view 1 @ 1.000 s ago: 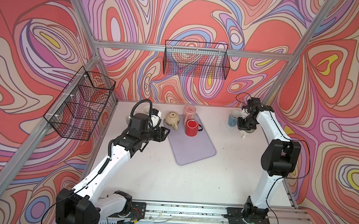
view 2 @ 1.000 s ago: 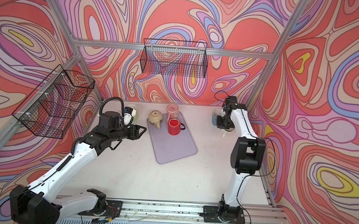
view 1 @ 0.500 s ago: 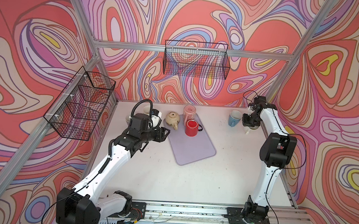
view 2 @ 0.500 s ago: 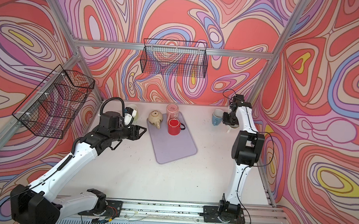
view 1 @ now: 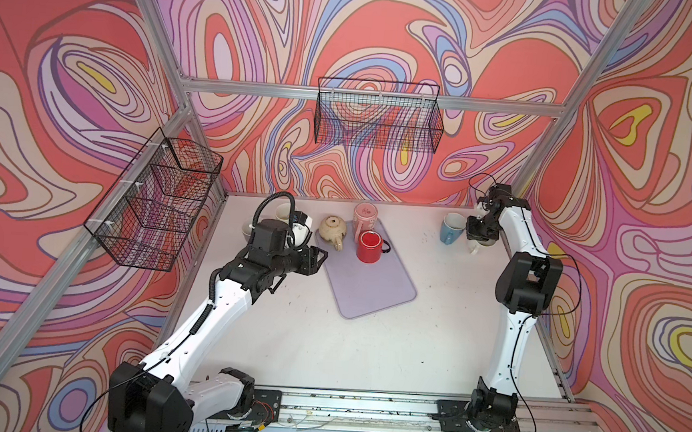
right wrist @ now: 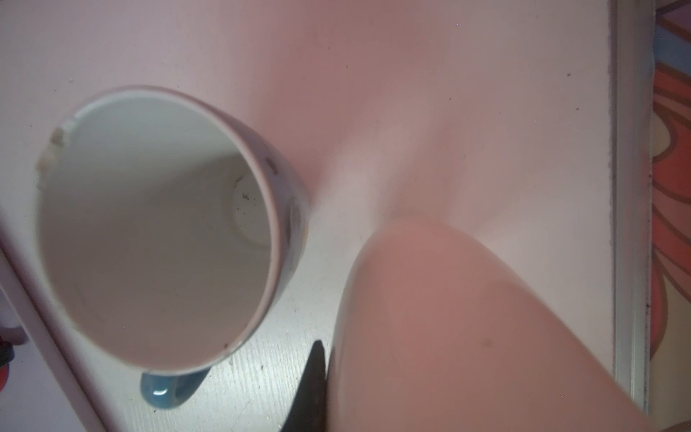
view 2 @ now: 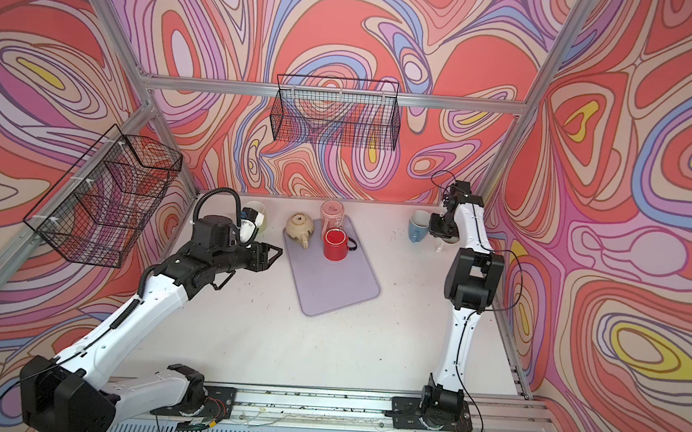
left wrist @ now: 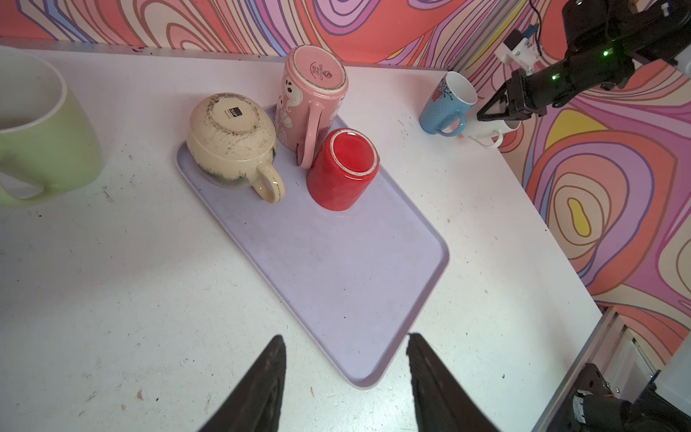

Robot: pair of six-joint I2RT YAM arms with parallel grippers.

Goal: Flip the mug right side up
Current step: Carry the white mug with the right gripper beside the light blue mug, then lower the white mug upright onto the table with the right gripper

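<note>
The white mug (view 1: pixel 479 247) sits at the far right of the table (view 1: pixel 327 341), just beside a blue mug (view 1: pixel 448 229). The right hand (view 1: pixel 475 235) is pinched tight on its rim. The left hand (view 1: pixel 319 259) hovers partly open and empty beside the tray (view 1: pixel 377 286).

My white bench (view 1: pixel 327 341) is scuffed and speckled — directly on it I see a lavender tray (view 1: pixel 373 285), a green mug (left wrist: pixel 41 123) and a blue mug (view 1: pixel 449 232), both mouth-up.
</note>
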